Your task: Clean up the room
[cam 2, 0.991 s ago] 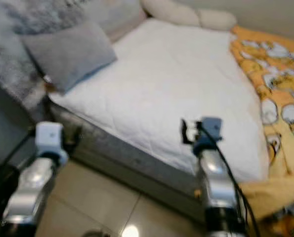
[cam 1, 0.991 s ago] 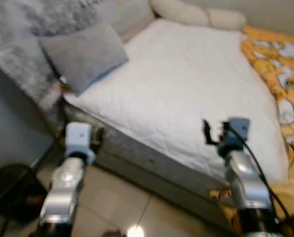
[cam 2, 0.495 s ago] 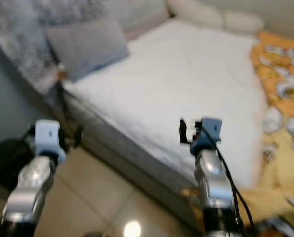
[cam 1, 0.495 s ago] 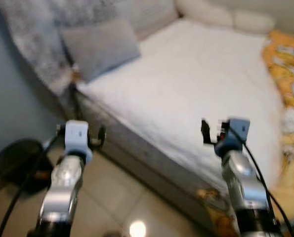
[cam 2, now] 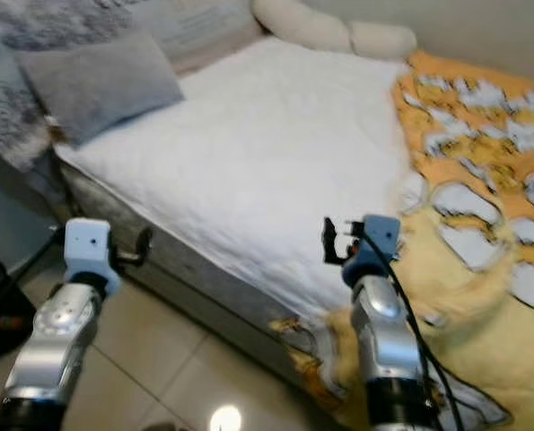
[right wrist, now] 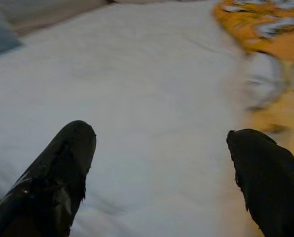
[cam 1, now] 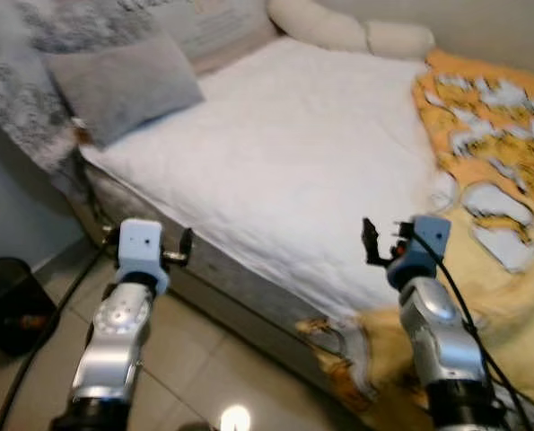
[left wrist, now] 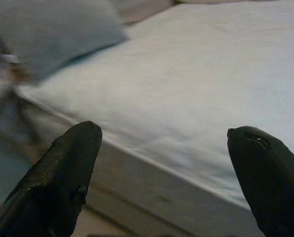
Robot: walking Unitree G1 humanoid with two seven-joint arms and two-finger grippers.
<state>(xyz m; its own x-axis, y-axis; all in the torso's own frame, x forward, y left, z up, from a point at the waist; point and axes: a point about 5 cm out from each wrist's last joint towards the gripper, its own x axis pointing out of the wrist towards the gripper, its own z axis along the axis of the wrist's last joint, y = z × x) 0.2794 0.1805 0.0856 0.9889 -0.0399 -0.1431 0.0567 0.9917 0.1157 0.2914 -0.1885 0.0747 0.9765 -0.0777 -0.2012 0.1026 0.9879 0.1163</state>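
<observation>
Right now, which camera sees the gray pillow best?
The left eye view: the whole gray pillow lies at the bed's head. The right eye view matches. The left wrist view catches one blurry part, the right wrist view a corner.

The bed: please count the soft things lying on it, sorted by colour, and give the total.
Grey: 1, the grey pillow near the headboard.
Cream: 2, the long cream pillow and the small cream pillow beside it.
Orange-yellow: 1, the patterned blanket hanging over the bed's edge.
Total: 4
</observation>
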